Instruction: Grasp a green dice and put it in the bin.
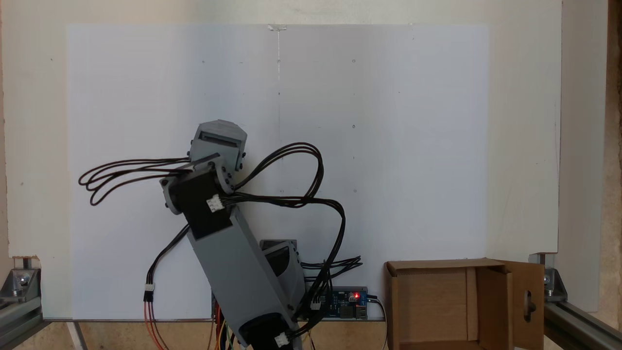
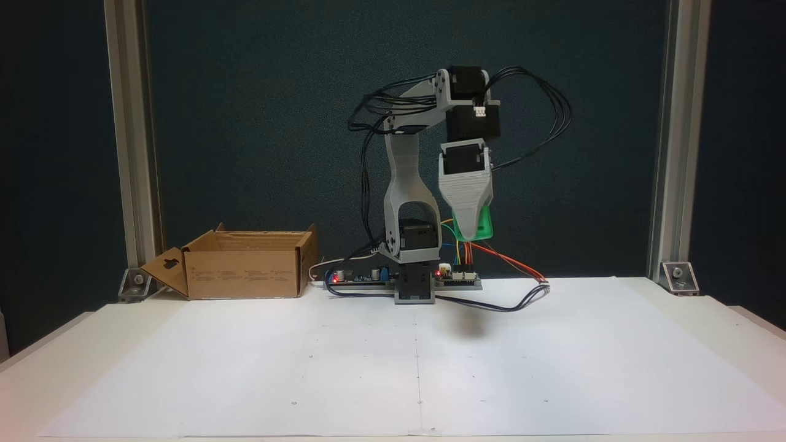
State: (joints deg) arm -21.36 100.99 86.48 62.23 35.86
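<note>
White sheet point(image 2: 368, 362) bare nearest camera. Green dice point(image 2: 481, 226) held clamped in fingers point(image 2: 471, 236), raised clear for carrying; bin point(image 2: 245, 270) well apart.

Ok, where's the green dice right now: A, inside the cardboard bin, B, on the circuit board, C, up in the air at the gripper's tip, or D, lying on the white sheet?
C: in a fixed view the dice sits at the tip of the gripper, well above the white sheet and far from the bin.
</note>
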